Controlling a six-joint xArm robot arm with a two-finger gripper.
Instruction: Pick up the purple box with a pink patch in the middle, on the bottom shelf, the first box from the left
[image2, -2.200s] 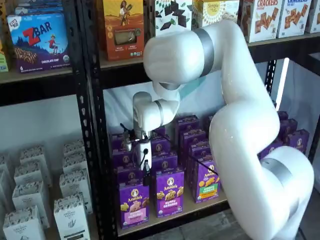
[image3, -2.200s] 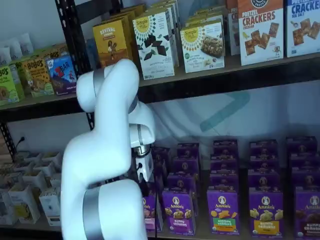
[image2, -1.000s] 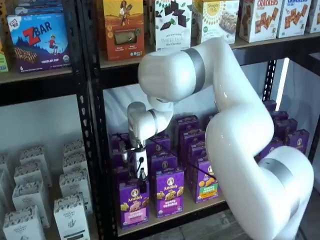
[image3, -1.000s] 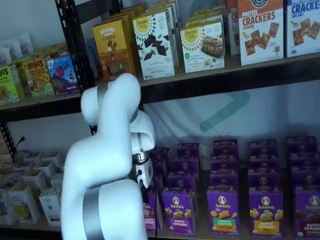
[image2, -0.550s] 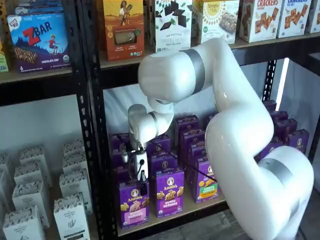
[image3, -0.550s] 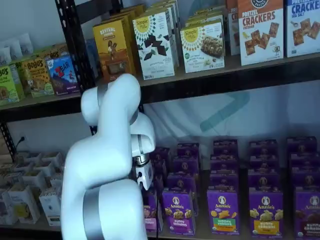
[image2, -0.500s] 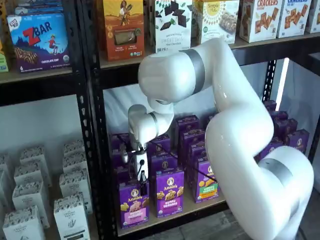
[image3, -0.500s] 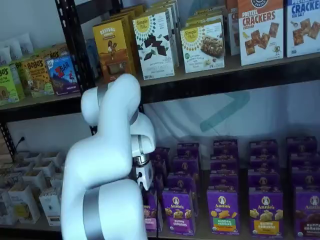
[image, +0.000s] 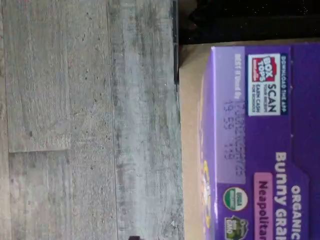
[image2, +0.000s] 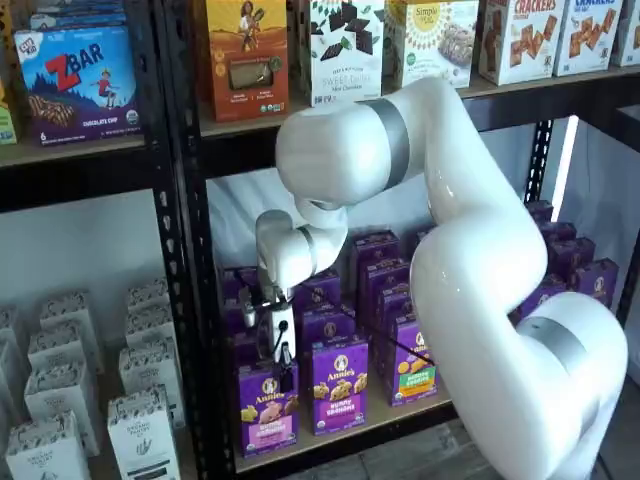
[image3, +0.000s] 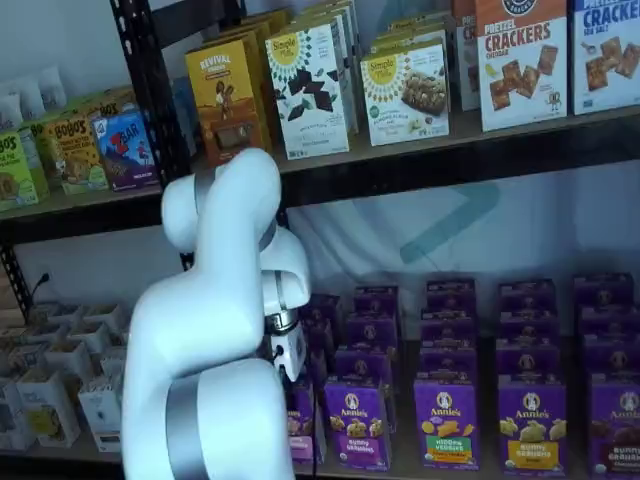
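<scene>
The purple box (image2: 268, 408) with the pink patch stands upright at the front left of the bottom shelf (image2: 400, 412). My gripper (image2: 284, 378) hangs straight down over its top edge, white body above, one black finger showing side-on. Nothing is held, and the jaws stand wide. In the wrist view the box's purple top (image: 260, 150) fills one side, sitting on the tan shelf board (image: 190, 125) near its edge. In a shelf view my arm hides most of the box (image3: 300, 420).
More purple boxes stand in rows beside and behind it, the nearest (image2: 339, 385) close on its right. A black perforated upright (image2: 200, 330) rises just left. White boxes (image2: 140, 425) fill the neighbouring bay. Grey wood floor (image: 75, 125) lies below the shelf edge.
The gripper has come down a little toward the box's top. The box has not moved.
</scene>
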